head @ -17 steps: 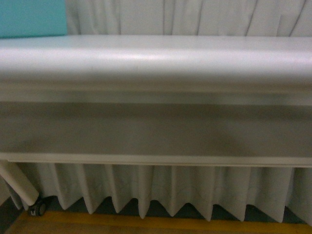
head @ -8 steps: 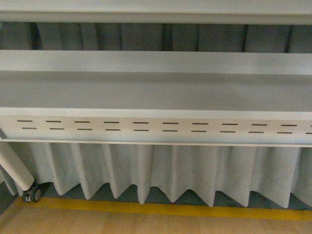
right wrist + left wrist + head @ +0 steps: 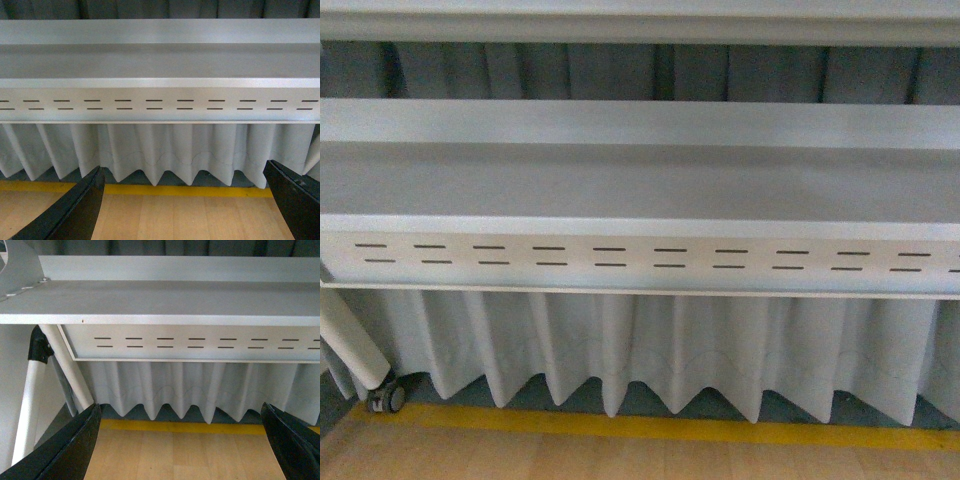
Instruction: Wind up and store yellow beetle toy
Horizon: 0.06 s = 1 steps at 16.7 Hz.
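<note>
The yellow beetle toy is out of view in all three views. My left gripper (image 3: 180,440) is open, its black fingers (image 3: 70,445) spread wide over the wooden floor with nothing between them. My right gripper (image 3: 185,200) is open too, its black fingers (image 3: 75,210) far apart and empty. Both wrist cameras look at the underside and front edge of a grey table (image 3: 160,305), well below its top. Neither arm shows in the front view.
A grey table frame with a slotted panel (image 3: 640,258) spans the front view. White pleated curtain (image 3: 650,350) hangs behind it. A white table leg with a caster (image 3: 386,398) stands at the lower left. A yellow floor line (image 3: 650,428) borders the wooden floor (image 3: 620,460).
The front view has dropped from the table's rounded top edge to below the tabletop, where the slotted panel and floor show. Over the last half second it barely shifted.
</note>
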Available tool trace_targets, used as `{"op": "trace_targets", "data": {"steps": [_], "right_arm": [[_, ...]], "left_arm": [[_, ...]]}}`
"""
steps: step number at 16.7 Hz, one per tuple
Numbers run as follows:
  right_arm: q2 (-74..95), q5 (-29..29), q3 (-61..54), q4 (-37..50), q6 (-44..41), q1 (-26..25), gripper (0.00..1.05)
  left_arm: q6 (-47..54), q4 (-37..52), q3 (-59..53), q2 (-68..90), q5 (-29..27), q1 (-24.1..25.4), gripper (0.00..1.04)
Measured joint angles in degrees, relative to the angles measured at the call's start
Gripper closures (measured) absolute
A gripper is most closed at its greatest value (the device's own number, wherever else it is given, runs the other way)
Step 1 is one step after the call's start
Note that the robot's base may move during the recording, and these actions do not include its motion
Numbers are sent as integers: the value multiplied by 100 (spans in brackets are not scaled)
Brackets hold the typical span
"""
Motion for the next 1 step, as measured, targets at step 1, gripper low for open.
{"op": "trace_targets", "data": {"steps": [1], "right_arm": [[0,-2,0,-2,0,0,7]], "left_arm": [[0,0,0,0,0,0,7]]}}
